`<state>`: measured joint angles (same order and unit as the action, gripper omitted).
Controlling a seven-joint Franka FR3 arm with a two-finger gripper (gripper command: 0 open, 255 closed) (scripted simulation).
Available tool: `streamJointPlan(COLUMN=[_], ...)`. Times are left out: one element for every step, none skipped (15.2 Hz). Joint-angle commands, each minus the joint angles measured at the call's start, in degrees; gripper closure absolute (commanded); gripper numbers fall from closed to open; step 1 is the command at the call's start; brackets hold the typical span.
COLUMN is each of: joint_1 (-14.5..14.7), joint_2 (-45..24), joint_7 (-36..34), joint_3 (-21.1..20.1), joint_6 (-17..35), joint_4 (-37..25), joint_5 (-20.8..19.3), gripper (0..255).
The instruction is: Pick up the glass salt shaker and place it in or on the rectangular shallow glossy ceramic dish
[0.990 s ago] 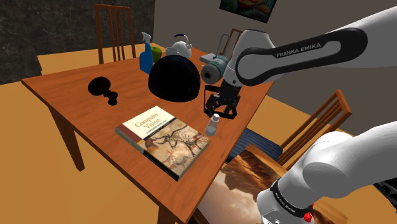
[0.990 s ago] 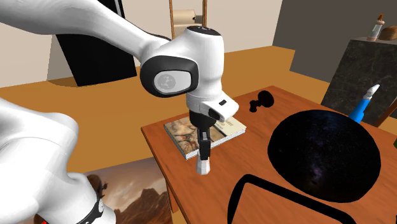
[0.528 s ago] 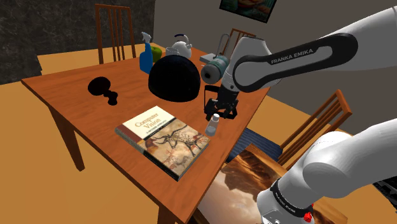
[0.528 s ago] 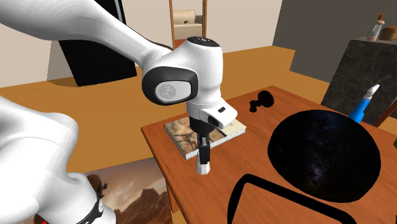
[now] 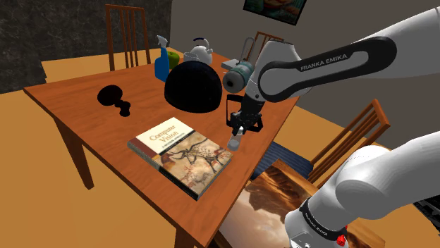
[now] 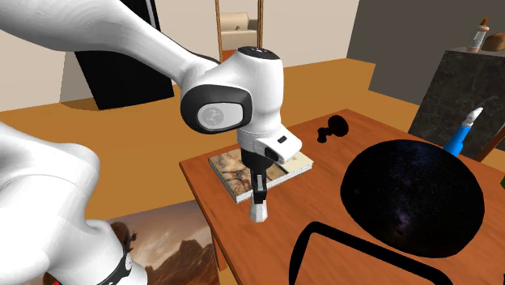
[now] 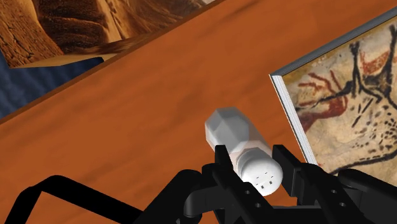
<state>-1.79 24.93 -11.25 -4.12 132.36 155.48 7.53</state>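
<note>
Gripper point(image 7: 252, 156) was clenched on the salt shaker point(image 7: 236, 135), one black finger against each side of its white cap. A second earlier it had hung higher with the fingers standing wider; since then I had watched it come down and close, while the arm barely moved in the last half second. The shaker point(image 5: 236, 141) stood upright on the wooden table point(image 5: 84, 106), just beside the book point(image 5: 180, 153) and near the table's edge, not yet lifted as far as I could judge. That meant the grasp was made and the carry remained. I took the black-rimmed shape point(image 6: 348, 230) in front of the black dome point(image 6: 413, 198) for the dish, near the shaker.
</note>
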Motion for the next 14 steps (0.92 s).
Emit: streamJointPlan(joint_1=[0.01, 0.01, 0.01, 0.01, 0.01, -0.02, -0.04, -0.07, -0.10, -0.12, -0.15, -0.17, -0.19, -0.22], joint_2=[-0.01, 0.01, 0.02, 0.01, -0.04, 0.53, 1.05, 1.57, 2.07, 2.55, 3.00, 3.44, 3.86, 4.26], joint_7=[0.00, 0.00, -0.01, 0.00, -0.01, -0.09, -0.16, -0.24, -0.31, -0.38, -0.45, -0.52, -0.58, -0.65], joint_3=[-0.01, -0.01, -0.02, -0.01, -0.02, 0.01, 0.03, 0.06, 0.09, 0.11, 0.14, 0.17, 0.20, 0.23], joint_6=[-0.02, -0.02, -0.03, -0.03, 0.01, -0.96, -1.92, -2.87, -3.82, -4.75, -5.68, -6.61, -7.52, -8.43], joint_4=[0.03, 0.04, 0.04, 0.04, 0.02, -0.38, -0.81, -1.25, -1.70, -2.16, -2.63, -3.12, -3.62, -4.13], joint_5=[0.01, 0.01, 0.01, 0.01, 0.01, -0.06, -0.14, -0.21, -0.28, -0.35, -0.41, -0.48, -0.54, -0.60], gripper=[255, 255, 255, 255, 255, 255, 255, 255, 255, 255, 255, 255, 255, 255])
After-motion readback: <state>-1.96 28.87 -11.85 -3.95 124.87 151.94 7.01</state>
